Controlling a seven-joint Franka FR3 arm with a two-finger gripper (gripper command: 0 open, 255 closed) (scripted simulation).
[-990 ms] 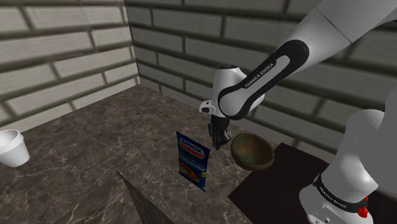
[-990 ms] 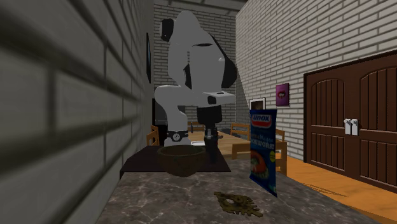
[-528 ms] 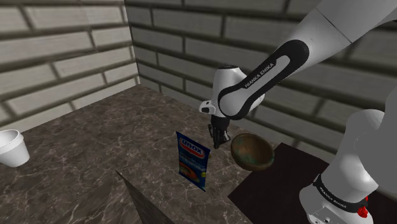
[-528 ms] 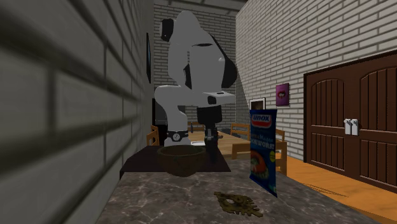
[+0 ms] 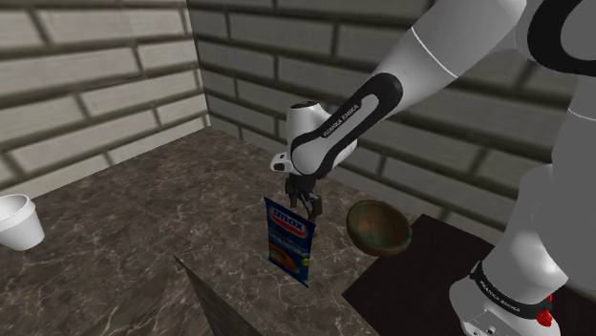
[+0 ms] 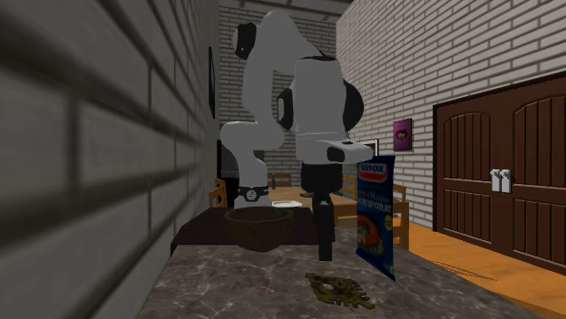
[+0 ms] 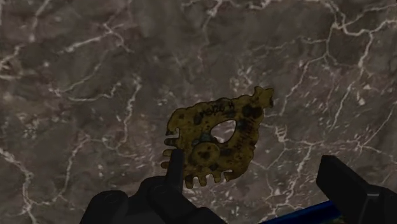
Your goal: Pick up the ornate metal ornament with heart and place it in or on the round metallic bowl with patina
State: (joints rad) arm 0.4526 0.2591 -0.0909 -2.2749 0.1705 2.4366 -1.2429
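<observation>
White arm (image 5: 449, 48), dark joints, FRANKA EMIKA lettering, black end effector (image 5: 308, 203).

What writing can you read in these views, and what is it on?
"unox": near the top of the blue packet.
"FRANKA EMIKA": along the arm.
"FRANKA EMIKA": again on the band round the arm's base.
The packet's smaller print and the wall poster are too small to read.

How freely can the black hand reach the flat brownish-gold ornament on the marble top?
Probably yes: the open black hand hangs above the flat brownish-gold ornament with nothing between; an upright blue packet stands close beside.
</observation>
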